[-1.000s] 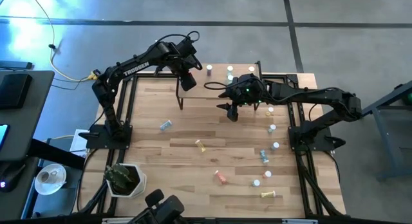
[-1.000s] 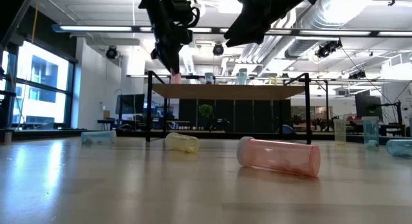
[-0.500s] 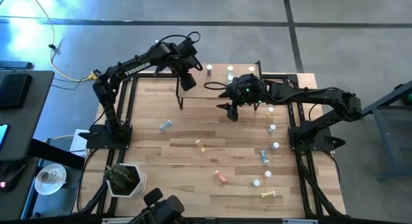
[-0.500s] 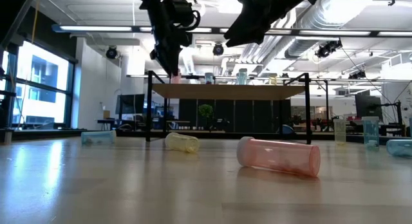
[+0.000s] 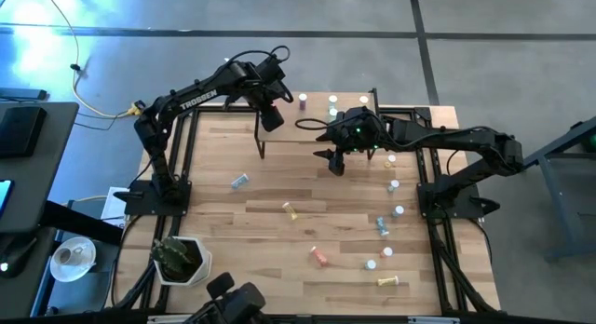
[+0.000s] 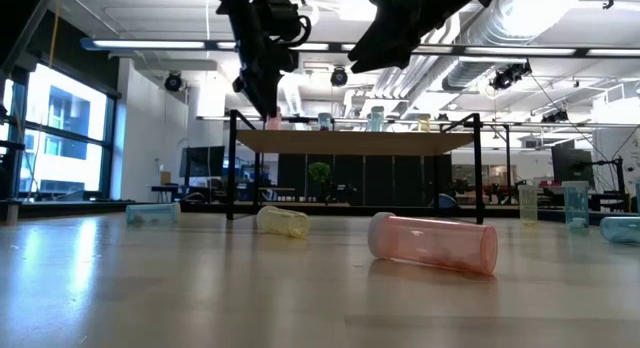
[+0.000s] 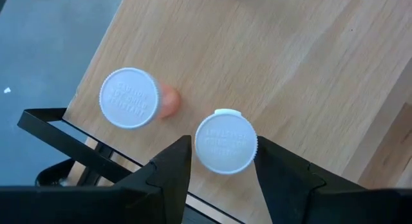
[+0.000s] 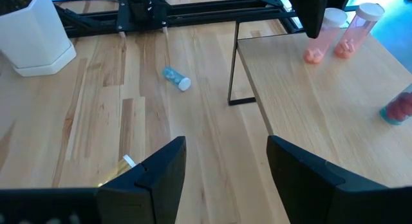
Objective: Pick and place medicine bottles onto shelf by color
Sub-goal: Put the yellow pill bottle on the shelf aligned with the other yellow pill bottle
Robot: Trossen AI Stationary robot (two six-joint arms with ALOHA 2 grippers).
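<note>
- spanning most of the high view, the desk (image 5: 279, 184) is a pale butcher-block top of glued wood strips, framed by black rails.
- reaching from its base at the desk's left edge, the left arm rises, bends at the elbow and points its wrist down over the shelf's left end.
- stretching from the right edge, the right arm runs nearly level across to the shelf's front right part and tilts its wrist down.
- the shelf (image 8: 302, 102) is a smooth light-wood board on thin black metal legs, at the far side of the desk.
- the left gripper (image 7: 222, 161) hangs over the shelf's corner; its dark jaws stand apart on either side of a pink bottle's (image 7: 226, 142) ribbed white round cap, and whether they touch it i cannot tell.
- the right gripper (image 8: 222, 161) hovers above the shelf edge, jaws wide apart and empty.
- a second pink bottle (image 7: 132, 98) stands upright just beside the first, translucent body under a white cap.
- loose medicine bottles lie or stand on the desk: a blue one (image 5: 240, 181) on its side, a yellow one (image 5: 290, 210), a pink one (image 5: 319, 257) and others to the right.
</note>
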